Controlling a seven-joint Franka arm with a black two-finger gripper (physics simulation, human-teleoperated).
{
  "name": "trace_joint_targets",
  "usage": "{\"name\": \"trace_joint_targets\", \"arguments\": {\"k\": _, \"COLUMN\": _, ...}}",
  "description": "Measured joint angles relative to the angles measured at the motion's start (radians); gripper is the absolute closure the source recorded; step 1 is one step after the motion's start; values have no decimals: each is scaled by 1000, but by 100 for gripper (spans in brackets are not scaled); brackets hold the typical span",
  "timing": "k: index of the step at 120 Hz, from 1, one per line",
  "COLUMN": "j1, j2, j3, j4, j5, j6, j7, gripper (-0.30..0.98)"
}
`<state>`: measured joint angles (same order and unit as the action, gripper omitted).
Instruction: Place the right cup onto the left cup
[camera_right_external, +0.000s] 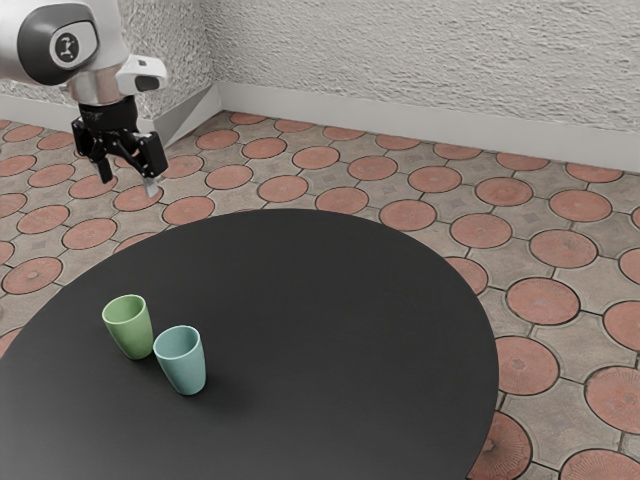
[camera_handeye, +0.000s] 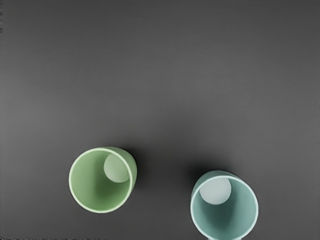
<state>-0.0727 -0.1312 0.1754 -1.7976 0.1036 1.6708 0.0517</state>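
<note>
High above the table's far-left side in the exterior view, my gripper (camera_right_external: 128, 182) is open, its two fingers apart and holding nothing. A green cup (camera_right_external: 130, 327) and a teal cup (camera_right_external: 182, 360) stand upright side by side on the table, well below my hand. The teal one is nearer the exterior camera and slightly to the exterior view's right. In the wrist view the green cup (camera_handeye: 102, 180) and the teal cup (camera_handeye: 224, 206) show their hollow insides, with a gap of table between them.
Both cups rest on a round black table (camera_right_external: 330, 300) with a curved edge. Beyond it are a tiled floor (camera_right_external: 435, 180) and a white textured wall (camera_right_external: 430, 60) with a pale baseboard.
</note>
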Motion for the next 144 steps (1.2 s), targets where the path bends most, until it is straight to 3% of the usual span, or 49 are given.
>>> {"name": "trace_joint_targets", "arguments": {"k": 68, "j1": 4, "j2": -2, "j3": -40, "j4": -257, "j5": -51, "j6": 43, "j7": -22, "gripper": 0}}
{"name": "trace_joint_targets", "arguments": {"k": 91, "j1": 11, "j2": 46, "j3": -55, "j4": -343, "j5": -68, "j6": 138, "j7": -28, "gripper": 0}}
{"name": "trace_joint_targets", "arguments": {"k": 144, "j1": 12, "j2": 104, "j3": -112, "j4": -465, "j5": -175, "j6": 313, "j7": -38, "gripper": 0}}
